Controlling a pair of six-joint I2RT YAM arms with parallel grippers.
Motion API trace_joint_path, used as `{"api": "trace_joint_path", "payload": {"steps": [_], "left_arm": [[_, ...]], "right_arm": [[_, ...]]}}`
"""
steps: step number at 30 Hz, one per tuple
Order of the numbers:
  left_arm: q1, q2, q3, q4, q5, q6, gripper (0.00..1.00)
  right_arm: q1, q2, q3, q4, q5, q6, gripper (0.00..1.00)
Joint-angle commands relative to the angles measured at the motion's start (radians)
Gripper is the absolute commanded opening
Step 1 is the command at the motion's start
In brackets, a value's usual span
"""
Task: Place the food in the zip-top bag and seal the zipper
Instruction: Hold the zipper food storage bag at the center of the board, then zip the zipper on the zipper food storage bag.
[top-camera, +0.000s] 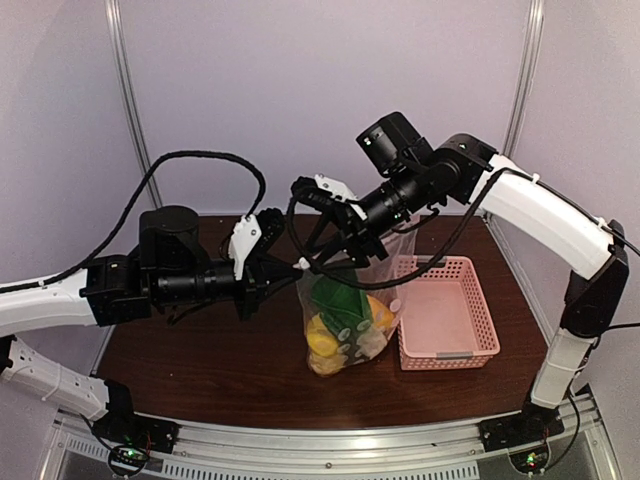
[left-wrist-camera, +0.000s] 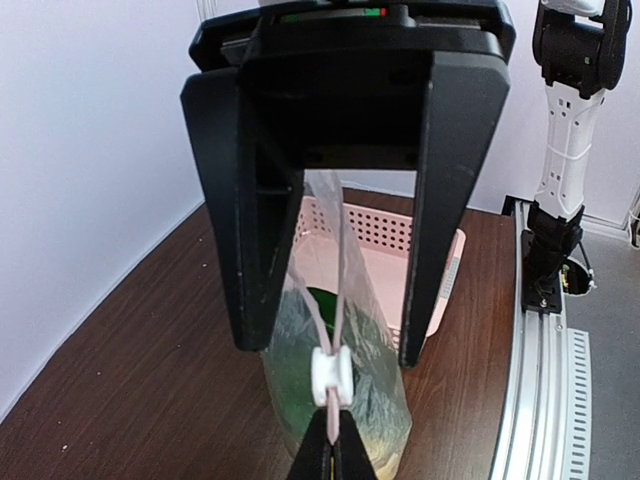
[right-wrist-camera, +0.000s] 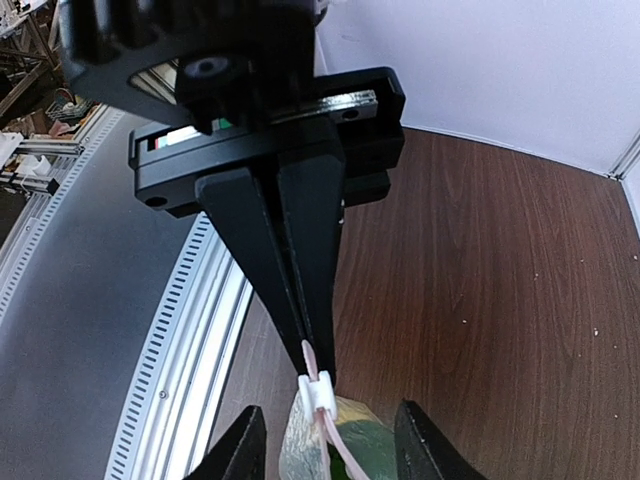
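The zip-top bag (top-camera: 352, 325) hangs upright over the table with the food inside: a green vegetable (top-camera: 338, 298), a yellow lemon (top-camera: 320, 338) and green-white bok choy (top-camera: 362, 342). My left gripper (right-wrist-camera: 312, 365) is shut on the end of the pale zipper strip (left-wrist-camera: 322, 320), right beside the white slider (right-wrist-camera: 317, 392), and holds the bag up. My right gripper (left-wrist-camera: 330, 350) is open, with its fingers (left-wrist-camera: 250, 300) on either side of the bag's top and the slider (left-wrist-camera: 331, 378). They do not touch it. The bag's mouth beyond the slider is parted.
A pink perforated basket (top-camera: 470, 345) stands on the table just right of the bag, with nothing showing inside it. Purple walls close in the back and sides. The metal rail (top-camera: 330, 455) and the arm bases run along the near edge.
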Motion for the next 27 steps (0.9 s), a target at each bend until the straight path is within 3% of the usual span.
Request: {"api": "trace_joint_path", "payload": {"steps": [1, 22, 27], "left_arm": [[-0.004, 0.002, 0.039, 0.028, -0.010, 0.019, 0.01], [-0.004, -0.020, 0.028, 0.043, -0.012, 0.008, 0.00], [-0.003, -0.026, 0.023, 0.046, -0.047, 0.002, 0.00]], "right_arm": [[0.011, 0.013, 0.020, 0.022, -0.035, 0.043, 0.43], [0.030, 0.009, 0.000, 0.017, 0.023, 0.025, 0.24], [0.031, 0.010, -0.001, 0.008, 0.027, 0.013, 0.10]]}}
